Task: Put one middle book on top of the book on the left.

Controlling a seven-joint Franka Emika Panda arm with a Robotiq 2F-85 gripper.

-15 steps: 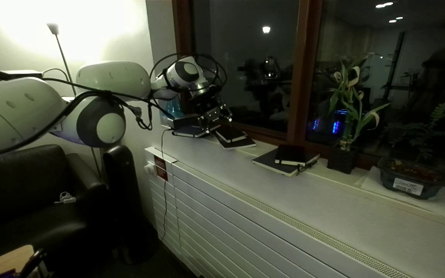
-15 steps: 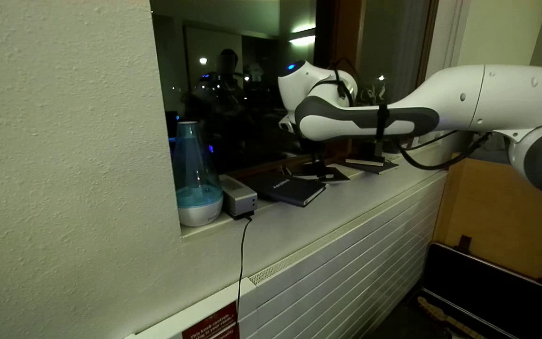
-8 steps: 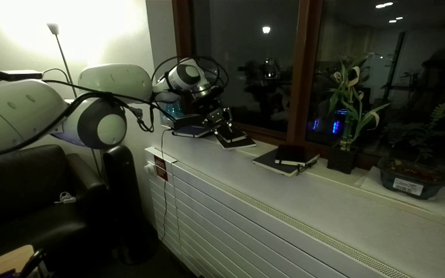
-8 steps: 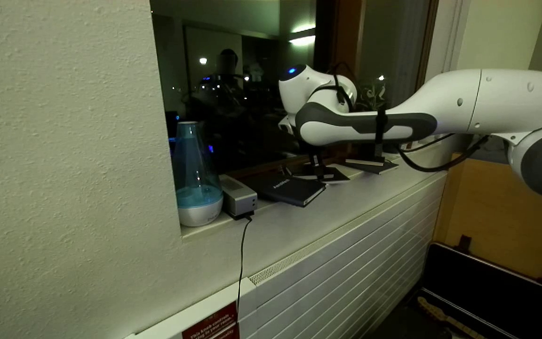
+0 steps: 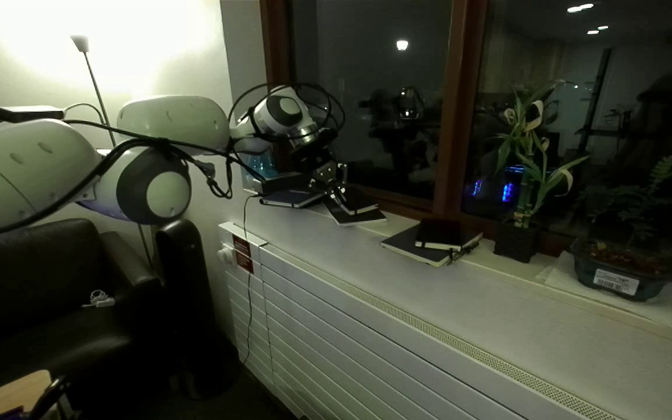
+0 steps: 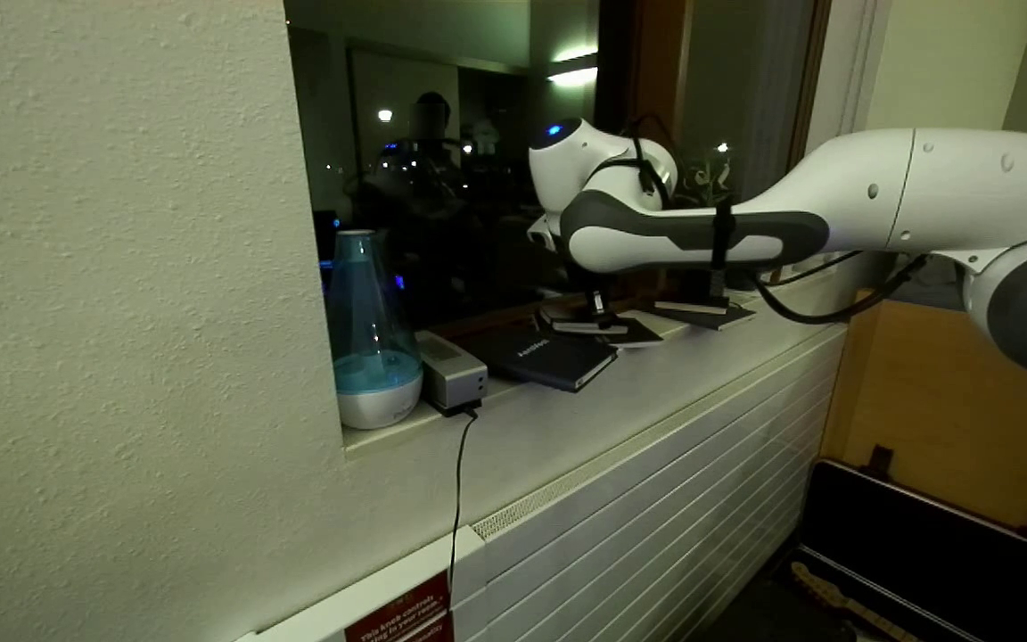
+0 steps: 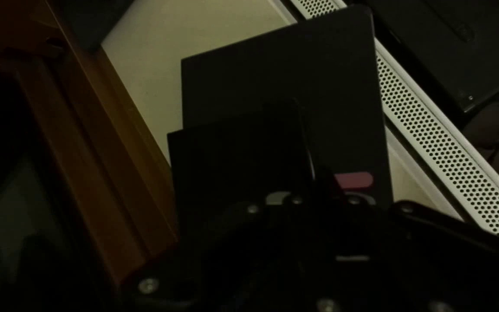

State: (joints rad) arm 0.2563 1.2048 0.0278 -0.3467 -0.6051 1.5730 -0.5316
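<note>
The middle book, small and black, lies on a larger dark book on the windowsill. In the wrist view the middle book covers part of that larger book. My gripper reaches down at a tilt to its room-side edge. Its fingers are close together with the book's edge between them, so it looks shut on the middle book; the contact is dark in the wrist view. The book on the left lies flat just beside this stack; its lettered cover shows in an exterior view.
A grey box and a blue humidifier stand beyond the left book. Further right are another stack of dark books and a potted plant. The brown window frame runs close beside the gripper.
My gripper has come down and rightward in an exterior view to the middle book, and its fingers have closed together. The middle book has shifted slightly on the larger one.
</note>
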